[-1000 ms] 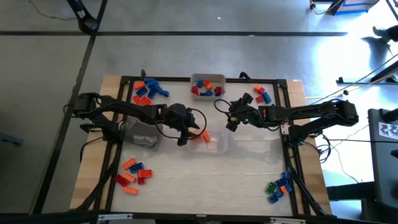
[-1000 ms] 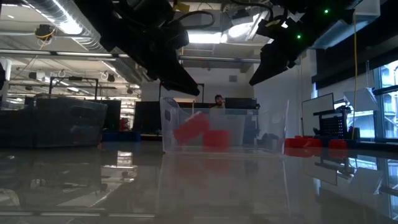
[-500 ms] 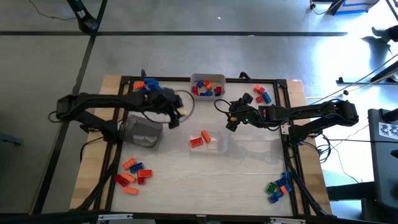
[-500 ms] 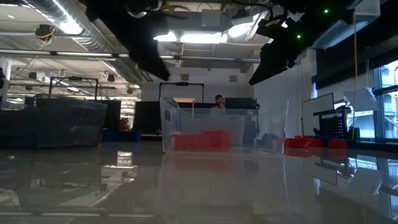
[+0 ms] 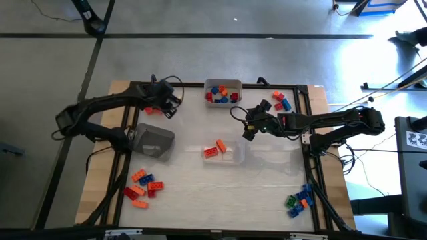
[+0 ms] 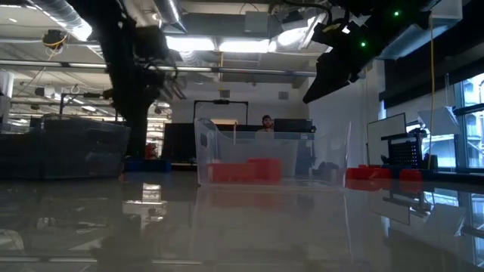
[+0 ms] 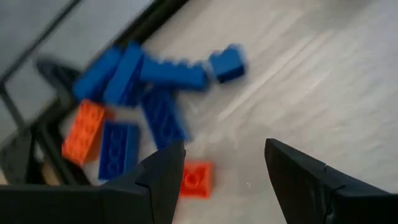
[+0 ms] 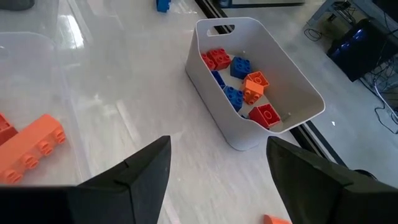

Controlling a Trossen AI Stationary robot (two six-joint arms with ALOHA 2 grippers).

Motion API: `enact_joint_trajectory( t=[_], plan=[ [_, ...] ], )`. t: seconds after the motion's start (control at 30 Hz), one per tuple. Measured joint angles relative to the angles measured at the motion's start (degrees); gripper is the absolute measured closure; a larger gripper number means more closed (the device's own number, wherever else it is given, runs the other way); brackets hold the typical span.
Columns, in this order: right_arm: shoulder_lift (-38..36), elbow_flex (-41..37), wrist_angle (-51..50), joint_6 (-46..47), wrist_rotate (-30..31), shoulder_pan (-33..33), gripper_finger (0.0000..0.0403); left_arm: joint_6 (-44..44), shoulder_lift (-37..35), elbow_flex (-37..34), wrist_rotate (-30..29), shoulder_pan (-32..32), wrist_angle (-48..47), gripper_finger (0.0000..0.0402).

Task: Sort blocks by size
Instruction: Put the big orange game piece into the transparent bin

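Note:
The blocks lie in loose piles at the table's corners. My left gripper (image 5: 167,107) hangs open over the far-left pile, where blue blocks (image 7: 155,81) and orange blocks (image 7: 84,130) lie flat on the table; nothing is between its fingers (image 7: 222,152). My right gripper (image 5: 249,130) hovers open and empty right of centre, between a white bin (image 8: 255,81) and a clear tray (image 5: 225,152). An orange and a red block (image 5: 215,149) lie in the clear tray. The white bin (image 5: 223,92) holds several small red, blue and orange blocks.
A grey tray (image 5: 153,141) sits just near-side of my left gripper. More block piles lie at the near left (image 5: 143,187), near right (image 5: 300,201) and far right (image 5: 281,101). A black frame (image 5: 200,85) runs round the tabletop. The near middle of the table is bare.
My left gripper has swung away from the clear tray toward the table's far-left corner, turning as it went, and now hangs over the blue and orange pile. The block that stood tilted in the clear tray under it now lies flat there.

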Motion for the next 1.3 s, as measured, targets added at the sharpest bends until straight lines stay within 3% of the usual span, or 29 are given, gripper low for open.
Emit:
enact_joint_trajectory(
  t=[0.37, 0.77, 1.3],
  plan=[
    [0.0, 0.0, 0.0, -0.1, 0.0, 0.0, 0.0142, -2.8, 8.8, -1.7, 0.1, 6.3, -2.4, 0.0192],
    [0.0, 0.0, 0.0, -0.3, 0.0, 0.0, 0.0142, -2.6, 16.0, -1.7, 0.8, 7.3, -2.3, 0.0192],
    [0.0, 0.0, 0.4, -0.4, -0.1, 0.0, 0.0142, -1.1, 16.7, -0.3, 8.6, -5.0, 3.8, 0.0192]
  ],
)
